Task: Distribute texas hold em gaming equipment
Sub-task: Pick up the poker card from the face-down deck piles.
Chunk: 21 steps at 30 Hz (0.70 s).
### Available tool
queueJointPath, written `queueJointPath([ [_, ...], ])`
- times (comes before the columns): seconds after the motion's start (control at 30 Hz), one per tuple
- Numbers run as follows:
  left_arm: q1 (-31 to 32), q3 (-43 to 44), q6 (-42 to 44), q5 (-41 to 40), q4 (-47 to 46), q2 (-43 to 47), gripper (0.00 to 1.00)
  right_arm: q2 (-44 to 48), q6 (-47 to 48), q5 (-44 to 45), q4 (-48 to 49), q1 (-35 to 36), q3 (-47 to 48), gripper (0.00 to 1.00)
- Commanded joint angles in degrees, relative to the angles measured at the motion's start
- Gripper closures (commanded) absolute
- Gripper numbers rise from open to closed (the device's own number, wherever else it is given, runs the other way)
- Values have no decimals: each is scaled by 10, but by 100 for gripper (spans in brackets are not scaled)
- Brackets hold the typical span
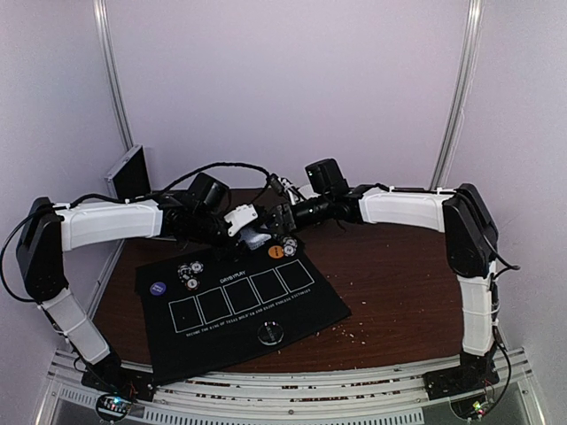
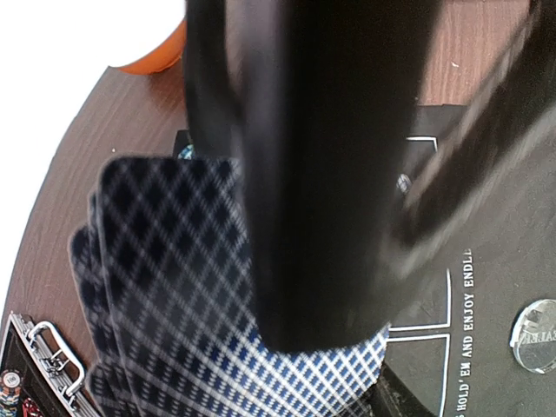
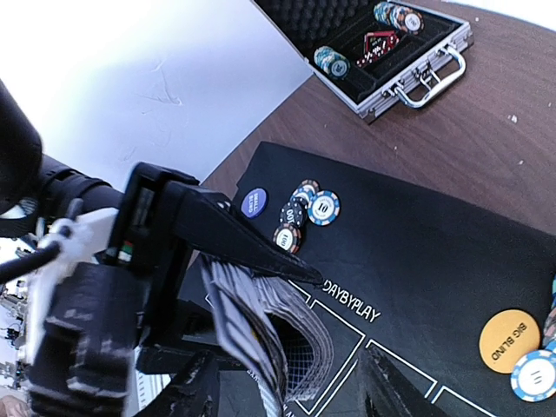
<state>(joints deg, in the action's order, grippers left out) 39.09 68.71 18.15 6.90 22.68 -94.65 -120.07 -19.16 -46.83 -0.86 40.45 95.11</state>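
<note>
Left gripper (image 3: 261, 304): pinched on a fanned deck of blue-and-white checked playing cards (image 2: 174, 287), held in the air above the far edge of the black five-box fabric mat (image 1: 292, 305). Right gripper (image 3: 291, 400): jaws spread, nothing between them that I can make out, pointed at the deck from close by.

Progress, my reading: partly done.
- **Far edge of the mat, left corner:** a cluster of small striped poker chips (image 3: 304, 213) lies beside a purple round disc (image 3: 254, 202).
- **Far edge of the mat, right corner:** an orange round disc (image 3: 509, 340) lies with more chips.
- **Near edge of the mat:** a clear round disc (image 1: 270, 333).
- **Left to do:** all five boxes are bare, no card dealt. More chips lie in the open aluminium case (image 3: 395, 91) at the far left corner of the brown wooden tabletop (image 1: 399, 274).

Pose: both my arms reach inward, forearms about level, wrists meeting over the mat's far edge.
</note>
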Motion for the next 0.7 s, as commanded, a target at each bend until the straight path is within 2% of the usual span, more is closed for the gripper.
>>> queueJointPath([
  [0.0, -5, -2, -9, 14, -1, 0, 48, 37, 36, -14, -15, -5, -7, 44],
  [0.1, -5, -2, -10, 13, -1, 0, 48, 45, 50, -17, -13, -6, -13, 52],
  [0.23, -7, -2, -11, 13, -1, 1, 48, 48, 32, -14, 20, -6, -24, 75],
  [0.3, -8, -2, -12, 12, -1, 0, 48, 43, 19, -21, 34, -6, -27, 83],
  [0.53, -9, -2, -13, 12, -2, 0, 48, 37, -11, -33, 75, -1, -47, 81],
  [0.67, -10, -2, -15, 13, -2, 0, 48, 34, -13, -35, 79, 4, -48, 86],
])
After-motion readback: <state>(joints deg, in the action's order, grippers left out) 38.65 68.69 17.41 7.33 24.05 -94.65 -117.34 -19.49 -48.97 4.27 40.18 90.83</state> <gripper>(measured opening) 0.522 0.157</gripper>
